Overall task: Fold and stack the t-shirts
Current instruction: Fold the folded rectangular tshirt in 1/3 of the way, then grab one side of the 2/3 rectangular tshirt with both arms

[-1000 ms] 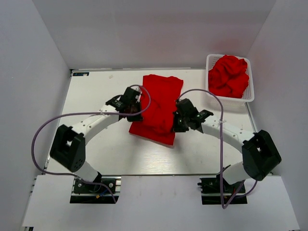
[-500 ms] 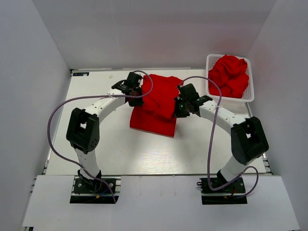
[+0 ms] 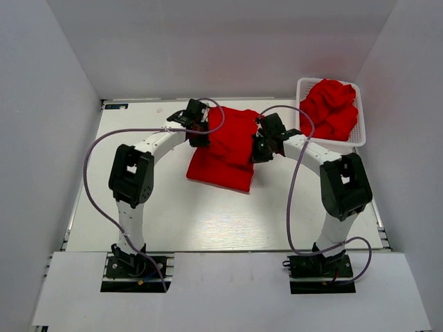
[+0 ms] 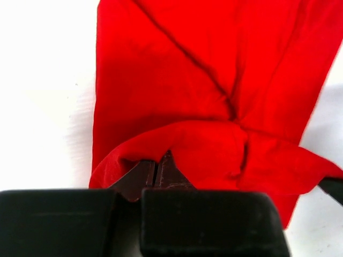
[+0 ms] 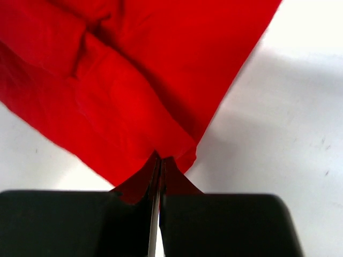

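Note:
A red t-shirt [image 3: 228, 145] lies partly folded on the white table, its near part flat and its far part lifted. My left gripper [image 3: 199, 130] is shut on the shirt's left edge, and the pinched cloth [image 4: 177, 144] shows in the left wrist view. My right gripper [image 3: 261, 146] is shut on the shirt's right edge, and the pinched cloth [image 5: 161, 144] shows in the right wrist view. More red t-shirts [image 3: 331, 107] lie crumpled in the basket at the back right.
A white lattice basket [image 3: 358, 135] stands at the table's back right corner. White walls close in the table on the left, back and right. The table surface [image 3: 173, 214] is white.
Both grippers have carried the shirt's held edges away from the arm bases toward the far side of the table. The fold over the lying shirt has moved farther back.

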Controlling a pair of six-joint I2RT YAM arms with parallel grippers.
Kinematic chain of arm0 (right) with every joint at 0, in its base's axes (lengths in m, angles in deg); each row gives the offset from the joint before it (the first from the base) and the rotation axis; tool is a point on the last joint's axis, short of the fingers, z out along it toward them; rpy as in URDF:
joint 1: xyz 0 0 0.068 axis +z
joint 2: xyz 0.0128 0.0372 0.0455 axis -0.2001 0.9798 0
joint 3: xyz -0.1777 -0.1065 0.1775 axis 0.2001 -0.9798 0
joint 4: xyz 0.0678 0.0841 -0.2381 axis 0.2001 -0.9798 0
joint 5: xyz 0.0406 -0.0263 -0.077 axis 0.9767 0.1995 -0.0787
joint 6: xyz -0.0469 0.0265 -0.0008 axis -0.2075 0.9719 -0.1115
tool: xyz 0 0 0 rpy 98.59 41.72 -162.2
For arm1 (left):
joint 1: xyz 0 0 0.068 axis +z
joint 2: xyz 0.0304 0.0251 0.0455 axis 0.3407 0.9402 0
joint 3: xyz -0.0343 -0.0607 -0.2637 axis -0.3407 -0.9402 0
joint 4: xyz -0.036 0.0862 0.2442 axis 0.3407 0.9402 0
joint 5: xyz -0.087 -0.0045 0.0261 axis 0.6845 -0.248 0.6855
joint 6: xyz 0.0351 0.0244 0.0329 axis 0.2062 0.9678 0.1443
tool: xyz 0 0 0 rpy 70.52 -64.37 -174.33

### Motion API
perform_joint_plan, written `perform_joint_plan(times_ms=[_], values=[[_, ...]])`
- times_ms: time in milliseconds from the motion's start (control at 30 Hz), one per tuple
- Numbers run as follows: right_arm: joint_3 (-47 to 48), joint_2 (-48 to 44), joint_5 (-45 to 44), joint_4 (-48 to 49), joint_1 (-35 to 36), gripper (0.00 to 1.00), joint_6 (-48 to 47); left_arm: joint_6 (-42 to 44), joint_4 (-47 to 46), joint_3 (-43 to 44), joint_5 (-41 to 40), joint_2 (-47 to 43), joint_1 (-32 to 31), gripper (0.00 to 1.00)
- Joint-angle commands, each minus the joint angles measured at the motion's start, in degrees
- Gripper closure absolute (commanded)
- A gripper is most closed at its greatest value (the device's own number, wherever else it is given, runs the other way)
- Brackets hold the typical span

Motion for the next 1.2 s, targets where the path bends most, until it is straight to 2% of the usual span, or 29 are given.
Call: perform_joint_plan(times_ms=[0, 33, 67, 100, 133, 167, 200, 233, 267, 300, 367, 400, 667, 700, 767, 833, 900, 1000, 1067, 1133, 1167], values=[[4.6, 3.2, 0.0, 2.9, -2.1, 1.00, 0.4, -0.3, -1.3, 3.4, 0.1, 1.1, 1.4, 0.96], [6.3, 4.3, -1.0, 3.1, -2.4, 1.00, 2.5, -0.8, -1.3, 5.6, -1.3, 3.1, 2.3, 0.88], [8.6, 7.1, -1.5, 3.8, -4.1, 1.00, 3.3, -1.8, -0.6, 7.6, -2.3, 4.5, 2.9, 0.74], [10.0, 8.3, -1.2, 3.5, -4.6, 0.89, 5.6, -1.8, -0.1, 9.8, -2.3, 5.9, 4.3, 0.40], [11.7, 9.3, -0.7, 4.5, -5.3, 0.74, 7.1, -1.8, -0.1, 14.7, -2.3, 7.5, 5.0, 0.24], [16.7, 12.4, 0.6, 4.4, -5.7, 0.57, 7.4, -2.4, 0.7, 18.4, -2.3, 10.9, 5.7, 0.03], [19.0, 13.4, 2.5, 3.7, -7.4, 0.45, 7.5, -2.4, 4.9, 22.5, 0.1, 12.6, 7.2, 0.00], [21.3, 14.3, 2.1, 2.7, -7.9, 0.24, 7.1, -2.4, 6.1, 26.0, 0.6, 13.9, 7.2, 0.00], [26.4, 15.8, 1.7, -0.3, -8.6, 0.21, 5.9, -1.9, 6.7, 30.0, 0.6, 13.9, 8.0, 0.00], [27.4, 16.1, 1.5, -1.2, -8.6, 0.21, 5.2, -1.9, 5.9, 30.5, -0.1, 13.9, 8.0, 0.00], [27.2, 15.0, 2.0, -2.1, -8.7, 0.18, 2.5, -1.3, 3.2, 27.4, 1.4, 12.1, 8.5, 0.00], [26.7, 12.9, 2.3, -2.0, -8.6, 0.10, 1.8, -0.7, 1.3, 25.8, 2.8, 11.1, 9.2, 0.00], [8.2, 1.0, 7.0, 2.2, -7.7, 0.10, -0.9, 1.4, 1.8, 7.2, 3.3, 0.7, 9.2, 0.00], [2.7, -2.2, 7.9, 3.1, -7.6, 0.10, -0.4, 1.4, 1.8, 1.6, 2.6, -2.7, 8.4, 0.00], [-2.4, -4.0, 8.4, 4.3, -6.6, 0.10, 0.0, 1.4, -1.2, -5.0, 3.3, -6.6, 7.8, 0.00], [-8.0, -7.5, 9.0, 4.8, -6.0, 0.10, 0.1, 1.4, -3.8, -14.2, 6.8, -10.1, 7.7, 0.00], [-10.2, -9.6, 9.9, 5.0, -5.0, 0.10, 0.4, 1.4, -7.8, -21.6, 8.1, -14.9, 7.7, 0.00], [-16.4, -10.7, 13.2, 8.5, -3.9, 0.10, 2.4, 1.4, -10.0, -27.3, 6.7, -17.6, 7.7, 0.00], [-18.9, -10.1, 15.1, 11.0, -2.9, 0.10, 3.6, 1.4, -10.0, -28.0, 6.7, -17.6, 7.7, 0.04], [-19.3, -9.1, 15.4, 11.8, -2.3, 0.10, 4.2, 1.9, -10.6, -29.6, 8.4, -17.6, 7.7, 0.14], [-19.4, -8.7, 15.6, 12.3, -1.6, 0.10, 4.3, 1.9, -10.6, -29.6, 8.4, -17.1, 7.7, 0.16]])
